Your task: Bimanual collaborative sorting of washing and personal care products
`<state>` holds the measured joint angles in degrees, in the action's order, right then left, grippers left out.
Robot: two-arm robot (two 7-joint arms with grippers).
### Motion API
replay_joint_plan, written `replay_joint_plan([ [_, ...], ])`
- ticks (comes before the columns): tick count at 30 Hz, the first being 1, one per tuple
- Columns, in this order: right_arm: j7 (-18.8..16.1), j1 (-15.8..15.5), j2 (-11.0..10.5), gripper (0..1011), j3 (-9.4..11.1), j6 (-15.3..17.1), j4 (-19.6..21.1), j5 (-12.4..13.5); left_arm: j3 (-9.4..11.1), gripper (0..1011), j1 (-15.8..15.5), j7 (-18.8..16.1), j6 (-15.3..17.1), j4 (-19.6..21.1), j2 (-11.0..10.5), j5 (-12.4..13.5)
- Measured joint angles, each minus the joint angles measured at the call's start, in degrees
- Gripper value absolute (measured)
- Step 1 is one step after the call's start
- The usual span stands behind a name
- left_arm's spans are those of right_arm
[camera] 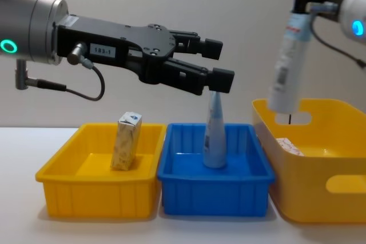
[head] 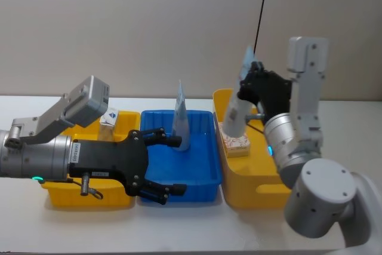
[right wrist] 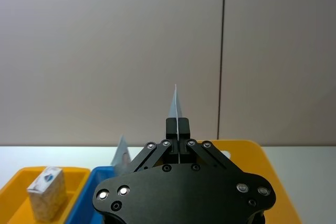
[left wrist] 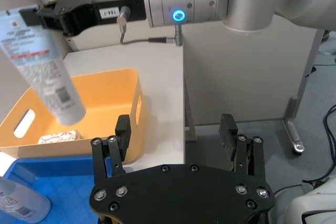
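Right gripper (head: 249,79) pinches a pale-blue, cap-down tube (head: 237,111); left gripper (head: 162,165) gapes wide.

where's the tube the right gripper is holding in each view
Head: held tube hangs cap-down over the right yellow bin.
Left wrist: tube upper left, above that bin.
Right wrist: its crimped tip above the right gripper.
Chest: tube upper right, over the bin.

The head view looks down from above on three bins; the blue bin (head: 203,165) sits at lower centre. The chest view faces them level, from the side and close, blue bin (camera: 214,190) at bottom centre. Both wrist views look past their own fingers.
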<state>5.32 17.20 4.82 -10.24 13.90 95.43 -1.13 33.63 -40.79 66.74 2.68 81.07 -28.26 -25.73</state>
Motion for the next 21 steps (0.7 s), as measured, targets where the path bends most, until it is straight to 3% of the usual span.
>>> replay_joint_plan([
  [12,-0.31,0.31,-2.15,0,4.17,-0.67,0.54,0.11,0.0,1001,0.0,0.0,0.0,0.0,0.0,0.0],
  [21,0.1,0.36,-3.74,0,6.7,-0.96,-1.63,-0.87,0.0,1001,0.0,0.0,0.0,0.0,0.0,0.0],
])
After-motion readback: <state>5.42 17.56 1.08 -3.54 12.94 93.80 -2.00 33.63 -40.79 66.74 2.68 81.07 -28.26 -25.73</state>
